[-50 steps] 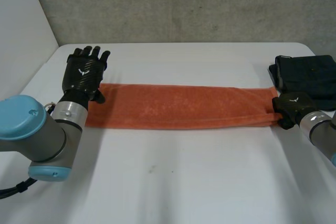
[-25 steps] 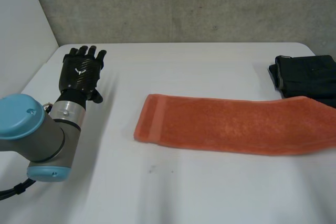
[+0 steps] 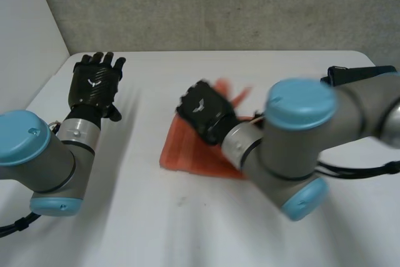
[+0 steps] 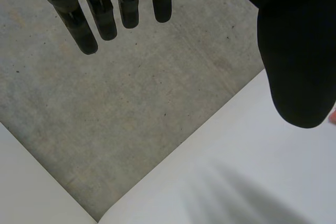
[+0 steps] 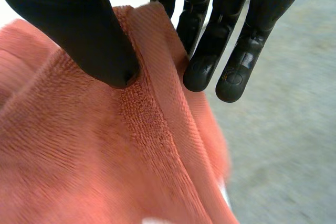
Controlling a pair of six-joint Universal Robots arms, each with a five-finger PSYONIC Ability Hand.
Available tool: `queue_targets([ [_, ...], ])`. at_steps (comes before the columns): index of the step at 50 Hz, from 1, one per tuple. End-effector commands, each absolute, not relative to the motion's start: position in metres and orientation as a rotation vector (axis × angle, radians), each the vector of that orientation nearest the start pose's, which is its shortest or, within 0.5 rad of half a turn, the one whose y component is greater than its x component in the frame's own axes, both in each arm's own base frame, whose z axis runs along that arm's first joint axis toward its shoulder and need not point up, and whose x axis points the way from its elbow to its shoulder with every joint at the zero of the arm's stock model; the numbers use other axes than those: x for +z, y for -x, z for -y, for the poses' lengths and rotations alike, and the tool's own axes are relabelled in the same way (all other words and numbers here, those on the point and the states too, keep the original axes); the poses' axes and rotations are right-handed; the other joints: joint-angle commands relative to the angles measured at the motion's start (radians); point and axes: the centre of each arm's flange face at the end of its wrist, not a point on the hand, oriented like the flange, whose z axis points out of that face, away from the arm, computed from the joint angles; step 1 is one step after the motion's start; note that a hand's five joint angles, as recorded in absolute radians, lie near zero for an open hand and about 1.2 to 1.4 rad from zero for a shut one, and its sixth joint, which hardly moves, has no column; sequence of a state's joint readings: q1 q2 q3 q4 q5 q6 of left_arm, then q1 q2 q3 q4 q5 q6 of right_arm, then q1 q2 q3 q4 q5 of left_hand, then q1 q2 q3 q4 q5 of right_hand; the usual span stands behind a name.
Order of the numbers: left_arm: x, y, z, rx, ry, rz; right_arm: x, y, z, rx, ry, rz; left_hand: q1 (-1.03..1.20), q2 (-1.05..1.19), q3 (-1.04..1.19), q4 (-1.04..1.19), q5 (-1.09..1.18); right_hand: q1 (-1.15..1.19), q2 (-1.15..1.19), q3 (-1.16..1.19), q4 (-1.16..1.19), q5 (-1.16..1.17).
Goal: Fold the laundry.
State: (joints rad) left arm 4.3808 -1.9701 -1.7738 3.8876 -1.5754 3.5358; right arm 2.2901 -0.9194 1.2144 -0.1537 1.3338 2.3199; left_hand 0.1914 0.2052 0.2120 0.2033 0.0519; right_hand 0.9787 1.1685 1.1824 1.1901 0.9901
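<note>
An orange towel (image 3: 186,152) lies on the white table (image 3: 187,229), a little left of the middle. My right hand (image 3: 203,109) is over the towel's left part, its arm reaching across from the right. In the right wrist view the thumb (image 5: 79,30) and fingers (image 5: 210,51) pinch a hemmed edge of the towel (image 5: 105,156), which hangs lifted from them. My left hand (image 3: 97,82) hovers at the far left of the table, apart from the towel. Its fingers (image 4: 94,19) are straight and hold nothing.
A dark folded cloth (image 3: 340,73) lies at the back right of the table, partly behind my right arm (image 3: 294,136). A grey concrete wall runs behind the table's far edge.
My left hand stayed open, holding nothing. The towel slid right, then my right arm swung left, carrying the right end over towards the left end.
</note>
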Motion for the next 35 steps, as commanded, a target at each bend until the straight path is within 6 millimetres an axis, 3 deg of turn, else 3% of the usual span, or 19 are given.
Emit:
queue_targets([
  [1, 0.178, 0.246, 0.308, -2.32, -0.727, -1.913, 0.151, -0.409, 0.219, -1.884, 1.783, -1.511, -0.017, -0.031, -0.038, -0.029, -0.052, -0.676, -0.866, -0.88, -0.888, -0.862],
  [2, 0.178, 0.247, 0.308, -2.321, -0.733, -1.915, 0.156, -0.405, 0.22, -1.896, 1.75, -1.54, -0.017, -0.031, -0.038, -0.029, -0.052, -0.804, -0.994, -1.008, -1.016, -0.99],
  [5, 0.179, 0.256, 0.301, -2.343, -0.766, -1.912, 0.17, -0.4, 0.222, -1.915, 1.666, -1.603, -0.017, -0.031, -0.038, -0.029, -0.052, -0.804, -0.994, -1.008, -1.016, -0.99],
  [8, 0.181, 0.266, 0.296, -2.368, -0.801, -1.904, 0.192, -0.373, 0.238, -1.911, 1.455, -1.796, -0.017, -0.031, -0.038, -0.029, -0.052, -0.804, -0.994, -1.008, -1.016, -0.99],
  [9, 0.182, 0.268, 0.294, -2.377, -0.809, -1.898, 0.197, -0.347, 0.252, -1.876, 1.339, -1.936, -0.017, -0.031, -0.038, -0.029, -0.052, -0.804, -0.994, -1.008, -1.016, -0.99],
  [11, 0.187, 0.278, 0.29, -2.41, -0.839, -1.882, 0.199, -0.322, 0.261, -1.82, 1.239, -2.053, -0.017, -0.031, -0.038, -0.029, -0.052, -0.804, -0.994, -1.008, -1.016, -0.99],
  [13, 0.191, 0.286, 0.285, -2.444, -0.867, -1.866, 0.194, -0.29, 0.267, -1.728, 1.11, -2.194, -0.017, -0.031, -0.038, -0.029, -0.052, -0.804, -0.994, -1.008, -1.016, -0.99],
  [17, 0.2, 0.311, 0.267, -2.512, -0.98, -1.844, 0.167, -0.257, 0.261, -1.572, 1.038, -2.334, -0.017, -0.031, -0.038, -0.029, -0.052, -0.804, -0.994, -1.008, -1.016, -0.99],
  [22, 0.193, 0.333, 0.257, -2.499, -1.088, -1.89, 0.141, -0.231, 0.263, -1.522, 0.972, -2.399, -0.017, -0.031, -0.038, -0.029, -0.052, -0.783, -0.973, -0.987, -0.994, -0.969],
  [27, 0.18, 0.344, 0.252, -2.442, -1.154, -1.956, 0.128, -0.217, 0.273, -1.566, 0.932, -2.421, -0.017, -0.031, -0.038, -0.029, -0.052, -0.217, -0.406, -0.42, -0.428, -0.403],
  [28, 0.179, 0.344, 0.252, -2.435, -1.157, -1.963, 0.122, -0.216, 0.276, -1.561, 0.944, -2.433, -0.017, -0.031, -0.038, -0.029, -0.052, 0.116, -0.074, -0.088, -0.096, -0.07],
  [30, 0.177, 0.342, 0.251, -2.415, -1.158, -1.981, 0.117, -0.215, 0.279, -1.552, 0.962, -2.452, -0.017, -0.031, -0.038, -0.029, -0.052, 0.416, 0.226, 0.212, 0.205, 0.23],
  [34, 0.179, 0.339, 0.25, -2.403, -1.158, -1.987, 0.125, -0.214, 0.292, -1.664, 1.051, -2.457, -0.017, -0.031, -0.038, -0.029, -0.052, 0.418, 0.228, 0.214, 0.206, 0.232],
  [35, 0.187, 0.333, 0.249, -2.404, -1.139, -1.99, 0.136, -0.213, 0.3, -1.744, 1.081, -2.456, -0.017, -0.031, -0.038, -0.029, -0.052, 0.418, 0.228, 0.214, 0.206, 0.232],
])
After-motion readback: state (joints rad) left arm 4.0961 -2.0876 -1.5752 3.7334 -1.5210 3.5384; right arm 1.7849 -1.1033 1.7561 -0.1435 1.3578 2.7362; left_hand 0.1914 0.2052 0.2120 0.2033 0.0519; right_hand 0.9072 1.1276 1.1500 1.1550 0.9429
